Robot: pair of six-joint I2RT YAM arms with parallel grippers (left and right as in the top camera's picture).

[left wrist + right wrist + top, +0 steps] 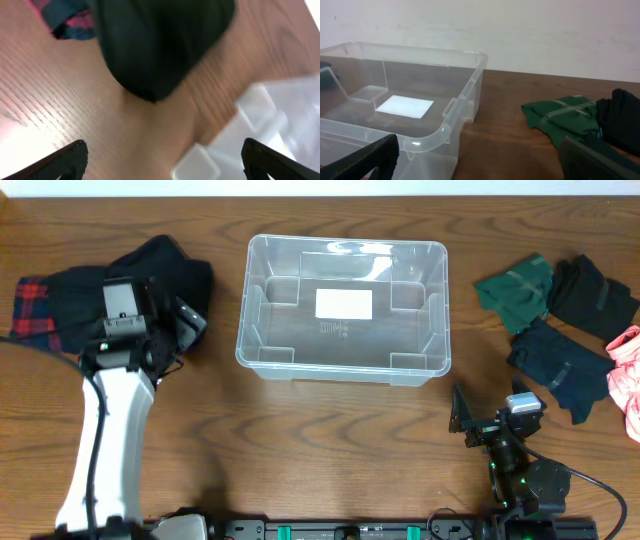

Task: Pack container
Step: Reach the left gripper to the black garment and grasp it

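at the far left a red plaid cloth (35, 305) is being overlapped by a black garment (170, 265), over which the left gripper (165, 152) is being held with jaws spread wide, empty; the container (290, 330) is being borne upright at the middle of the table (330, 440); right of it, a green garment (515, 290), dark garments (555, 360) and a pink garment (628, 370) are being shown together, the right gripper (477, 157) being held near them, jaws wide apart, empty

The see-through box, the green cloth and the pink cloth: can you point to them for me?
container (345, 335): overhead view, on its bare base.
green cloth (515, 292): overhead view, middle of the fabric.
pink cloth (628, 380): overhead view, middle of the part in frame.
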